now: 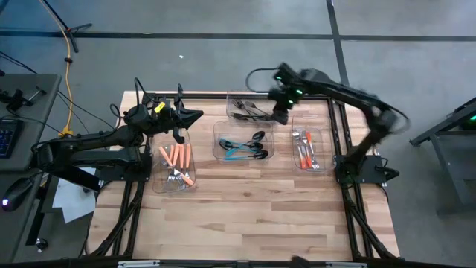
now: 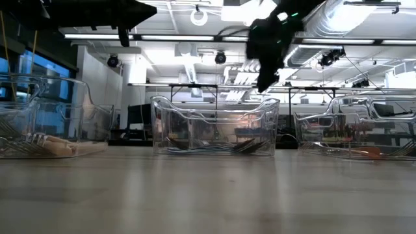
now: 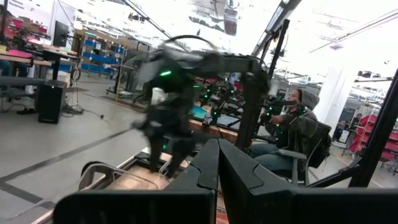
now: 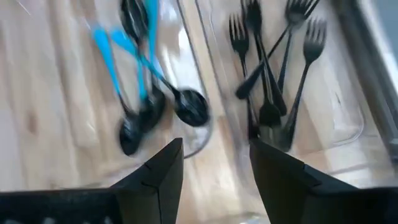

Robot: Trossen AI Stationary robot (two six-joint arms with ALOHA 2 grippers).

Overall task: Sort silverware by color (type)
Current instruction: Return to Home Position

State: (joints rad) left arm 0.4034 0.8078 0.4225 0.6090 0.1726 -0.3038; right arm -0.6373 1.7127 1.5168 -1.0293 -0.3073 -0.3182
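Note:
The silverware lies sorted in clear bins on the wooden table. All-black forks [image 4: 273, 68] fill the far bin [image 1: 249, 109]. Blue-handled spoons [image 4: 140, 81] lie in the middle bin [image 1: 244, 145]. Orange-handled pieces lie in the left bin [image 1: 176, 164] and the right bin [image 1: 307, 149]. My right gripper [image 4: 214, 168] hangs open above the gap between the far and middle bins, pointing steeply down, with nothing between its fingers; the high view also shows my right gripper [image 1: 281, 112]. My left gripper [image 1: 190, 115] is shut and empty, held level above the left bin's far end.
The bins stand in the table's far half; bare wood [image 1: 245, 216] stretches across the near half. A dark frame rail [image 1: 338, 134] runs along the right edge. Beyond the table a person [image 3: 298, 130] sits in a chair.

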